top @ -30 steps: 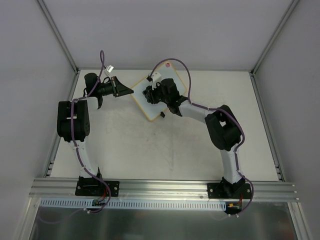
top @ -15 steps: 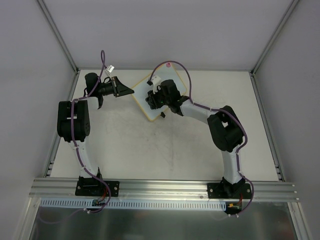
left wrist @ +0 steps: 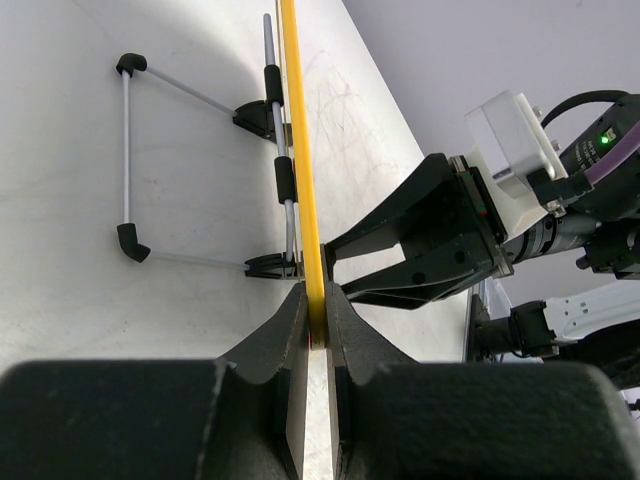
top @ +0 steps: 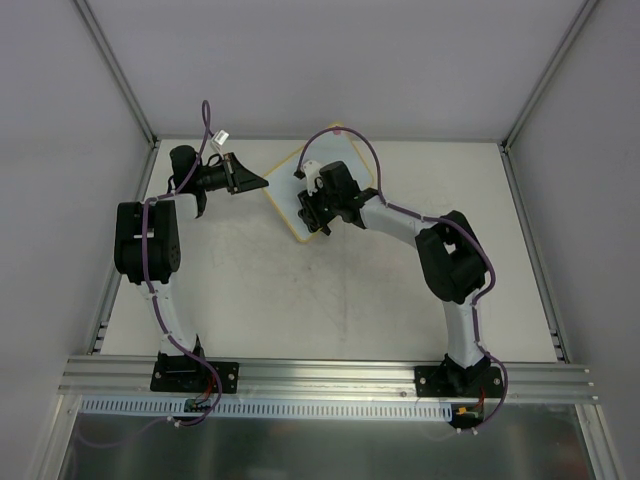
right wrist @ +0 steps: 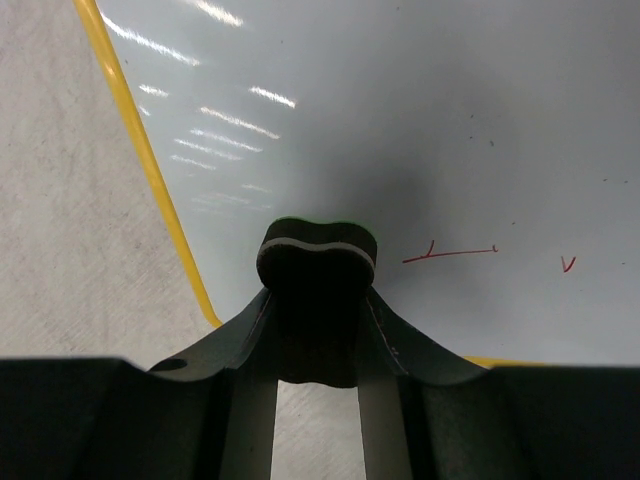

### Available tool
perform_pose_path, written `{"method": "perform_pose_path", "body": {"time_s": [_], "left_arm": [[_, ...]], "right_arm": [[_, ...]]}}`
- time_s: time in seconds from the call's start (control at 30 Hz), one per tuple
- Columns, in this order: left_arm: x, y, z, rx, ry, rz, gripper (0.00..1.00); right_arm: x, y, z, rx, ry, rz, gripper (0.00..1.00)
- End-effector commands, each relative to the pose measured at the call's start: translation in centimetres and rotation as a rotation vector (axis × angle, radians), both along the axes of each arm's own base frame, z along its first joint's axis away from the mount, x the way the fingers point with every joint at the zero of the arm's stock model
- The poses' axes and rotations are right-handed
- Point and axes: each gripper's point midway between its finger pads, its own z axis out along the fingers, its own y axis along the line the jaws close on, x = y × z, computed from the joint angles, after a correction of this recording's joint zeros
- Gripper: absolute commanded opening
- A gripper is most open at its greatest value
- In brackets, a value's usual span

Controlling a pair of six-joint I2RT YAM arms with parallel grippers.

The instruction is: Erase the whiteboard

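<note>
The whiteboard [top: 286,188] is white with a yellow rim and lies tilted at the back middle of the table. My left gripper [top: 262,183] is shut on its left corner. In the left wrist view the rim [left wrist: 299,150] stands edge-on between my closed fingers [left wrist: 316,300]. My right gripper [top: 312,214] is shut on a black bow-shaped eraser [right wrist: 318,262] pressed on the board near its near edge. The right wrist view shows the board [right wrist: 400,110] with a red stroke [right wrist: 450,253] and a small red tick [right wrist: 567,264] to the right of the eraser.
A wire stand with black clips [left wrist: 126,150] hangs off the board's back side over the table in the left wrist view. The enclosure's metal posts and grey walls border the table. My right arm's purple cable arcs over the board's far corner [top: 350,135].
My right gripper has slid the eraser across the board toward its near corner. My left gripper has kept its hold and not moved.
</note>
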Motion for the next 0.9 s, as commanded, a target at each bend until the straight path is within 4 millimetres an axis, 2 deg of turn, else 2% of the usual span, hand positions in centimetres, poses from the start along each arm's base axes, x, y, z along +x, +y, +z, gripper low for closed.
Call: {"method": "perform_pose_path", "body": {"time_s": [0.0,0.2,0.33,0.47,0.87], "left_arm": [[-2.9,-2.4,1.7,-0.017,-0.043,-0.145,0.00],[-2.9,-2.4,1.7,-0.017,-0.043,-0.143,0.00],[-3.0,-2.4,1.8,-0.017,-0.047,-0.145,0.00],[-3.1,-2.4,1.8,-0.016,-0.047,-0.145,0.00],[-3.0,-2.4,1.7,-0.017,-0.046,-0.146,0.00]], "right_arm": [[-1.3,-0.4,-1.8,-0.047,0.076,0.018,0.00],[0.2,-1.3,-1.2,-0.074,0.030,-0.051,0.00],[2.8,-1.5,0.6,-0.009,0.028,-0.100,0.00],[4.9,-2.3,1.6,0.019,0.037,-0.149,0.00],[8.9,-6.4,0.8,0.051,0.091,-0.279,0.00]]}}
